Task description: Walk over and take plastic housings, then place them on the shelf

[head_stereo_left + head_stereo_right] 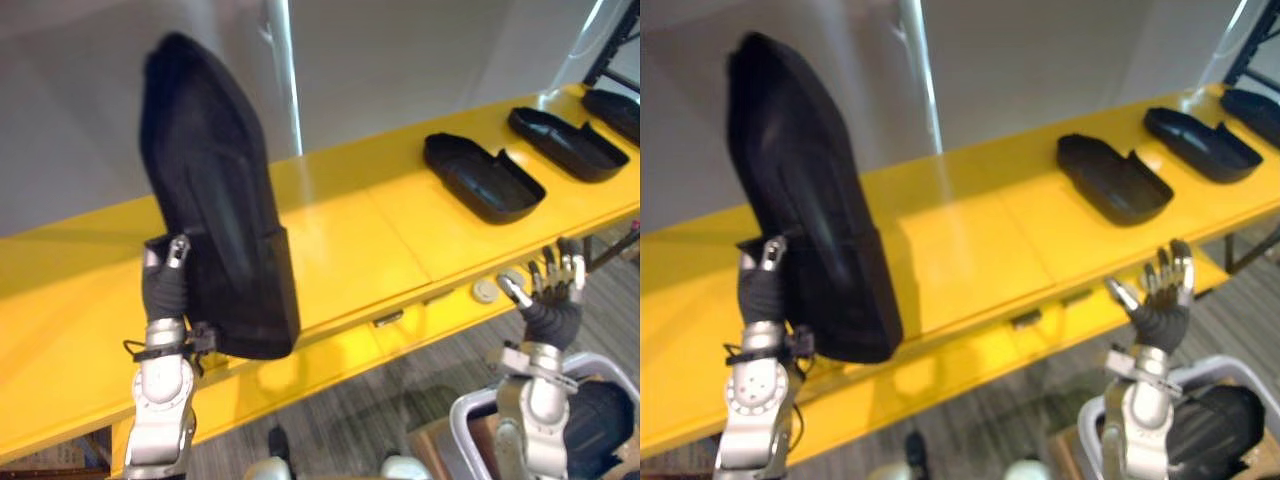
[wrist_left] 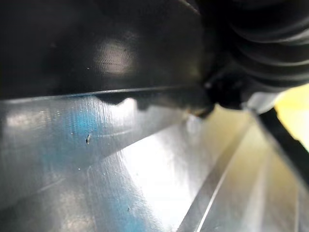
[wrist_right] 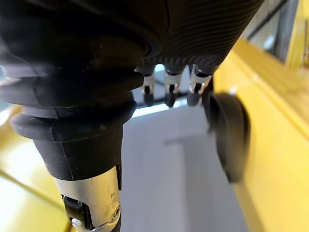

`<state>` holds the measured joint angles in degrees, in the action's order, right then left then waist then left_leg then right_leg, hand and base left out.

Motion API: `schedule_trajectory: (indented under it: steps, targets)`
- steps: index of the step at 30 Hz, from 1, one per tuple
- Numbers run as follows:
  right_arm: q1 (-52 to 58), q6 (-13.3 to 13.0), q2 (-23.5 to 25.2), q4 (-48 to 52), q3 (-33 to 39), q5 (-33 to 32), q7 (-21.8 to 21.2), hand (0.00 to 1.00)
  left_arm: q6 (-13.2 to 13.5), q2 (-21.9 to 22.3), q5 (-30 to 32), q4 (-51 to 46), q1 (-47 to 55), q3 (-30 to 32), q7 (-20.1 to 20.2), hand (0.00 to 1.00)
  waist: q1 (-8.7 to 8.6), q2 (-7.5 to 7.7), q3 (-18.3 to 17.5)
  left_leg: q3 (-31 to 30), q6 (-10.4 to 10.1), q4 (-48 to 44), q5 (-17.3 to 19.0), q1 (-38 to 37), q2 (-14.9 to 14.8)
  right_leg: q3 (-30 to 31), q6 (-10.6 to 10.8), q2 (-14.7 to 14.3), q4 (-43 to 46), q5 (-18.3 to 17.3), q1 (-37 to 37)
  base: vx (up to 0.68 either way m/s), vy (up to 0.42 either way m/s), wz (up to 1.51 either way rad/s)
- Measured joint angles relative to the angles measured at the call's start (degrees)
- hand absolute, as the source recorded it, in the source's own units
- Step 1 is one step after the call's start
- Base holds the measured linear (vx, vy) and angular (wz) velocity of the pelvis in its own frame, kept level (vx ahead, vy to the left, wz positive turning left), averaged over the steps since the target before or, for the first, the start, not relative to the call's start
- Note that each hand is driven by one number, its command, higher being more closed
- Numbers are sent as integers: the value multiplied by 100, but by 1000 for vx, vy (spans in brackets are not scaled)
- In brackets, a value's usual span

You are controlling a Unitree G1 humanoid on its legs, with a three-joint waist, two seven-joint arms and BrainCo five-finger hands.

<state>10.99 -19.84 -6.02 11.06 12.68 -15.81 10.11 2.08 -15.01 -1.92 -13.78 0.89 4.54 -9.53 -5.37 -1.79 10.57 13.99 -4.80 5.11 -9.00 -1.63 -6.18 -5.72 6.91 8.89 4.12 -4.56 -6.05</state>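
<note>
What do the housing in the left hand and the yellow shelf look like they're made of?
The held housing, in the left hand, looks like moulded black plastic, semi-matte, with soft dull highlights and rounded edges. The shelf has a smooth, glossy yellow surface with bright reflections; probably painted metal or laminate, but the look leaves that open.

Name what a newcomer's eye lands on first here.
First is the large black housing, held upright in the left hand at the left, in front of the yellow shelf. Next are the three more housings lying in a row along the shelf's right end. The right hand is raised, open and empty, by the shelf's front edge.
</note>
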Motion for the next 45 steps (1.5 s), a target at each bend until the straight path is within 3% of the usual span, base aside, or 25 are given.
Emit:
schedule_trajectory:
  steps: [2, 4, 10, 15, 19, 23, 26, 31, 36, 41, 45]
  targets:
    - [30, -1, -28, 4, 1, 85, -7, 0, -393, -222, -83, 635, -432, -91, 3, 100, -52, -34, -39, 132, -4, 1, 7, -57, -29, 132, -14, -13, -22, 21, 16, -62, 12, -32]
    - [102, -1, -90, 10, -8, 86, -26, 0, -891, -516, -362, 1643, -1184, -117, -1, 100, -225, -49, -75, 220, -18, 1, 45, -56, -40, 214, -50, -19, -56, 57, 59, -54, 22, -21]
    - [346, -1, -152, 26, -235, -82, -249, 0, -1914, -1628, -1133, 4129, -3196, -425, -39, 100, -527, 19, -141, 763, -15, 3, 71, -98, -110, 770, -72, -75, -112, 255, 349, -12, 17, -43]
    - [395, 3, -355, 26, -447, -272, -487, 0, -2472, -1821, -1630, 5355, -4152, -591, -82, 100, -872, -8, -189, 1086, -15, 5, 80, -169, -142, 1090, 8, -106, -146, 377, 437, 35, 1, -33]
    - [481, 16, -364, 26, -585, -315, -532, 0, -2771, -1815, -2040, 5816, -4262, -599, -169, 100, -1146, -12, -192, 1218, -51, 5, 107, -259, -211, 1223, 10, -174, -141, 397, 442, 22, -14, -23]
    - [590, 131, -399, 27, -582, -392, -577, 0, -2933, -1694, -2335, 6128, -4260, -587, -389, 100, -1175, -18, -194, 1348, -55, 5, 105, -260, -259, 1347, -15, -226, -138, 415, 527, 3, -17, -15]
    - [619, 173, -406, 28, -573, -425, -654, 0, -3022, -1518, -2782, 6197, -4227, -582, -806, 100, -1186, -20, -193, 1343, -55, 5, 106, -256, -233, 1357, -13, -201, -138, 416, 528, 0, 0, 0]
    - [627, 227, -407, 210, -671, -422, -664, 0, -3035, -1183, -3174, 6211, -3985, -445, -2014, 100, -1232, -47, -191, 1318, -55, 4, 112, -243, -223, 1355, -7, -192, -136, 420, 526, 0, 0, 0]
    - [678, 225, -406, 210, -889, -419, -621, 0, -2986, -910, -3174, 6208, -3977, -208, -2808, 100, -1234, -138, -224, 1302, -52, 4, 112, -237, -219, 1343, -5, -187, -133, 420, 522, 0, 0, 0]
    - [710, 213, -405, 210, -941, -416, -503, 0, -2997, -813, -3129, 6205, -3950, -63, -3273, 100, -1258, -156, -228, 1304, -51, 4, 112, -237, -217, 1343, -3, -187, -132, 420, 522, 0, 0, 0]
    - [837, 213, -404, 210, -944, -415, -485, 0, -3013, -813, -3051, 6205, -3935, -45, -3291, 100, -1260, -169, -220, 1306, -50, 4, 114, -238, -216, 1344, -1, -186, -130, 419, 523, 0, 0, 0]
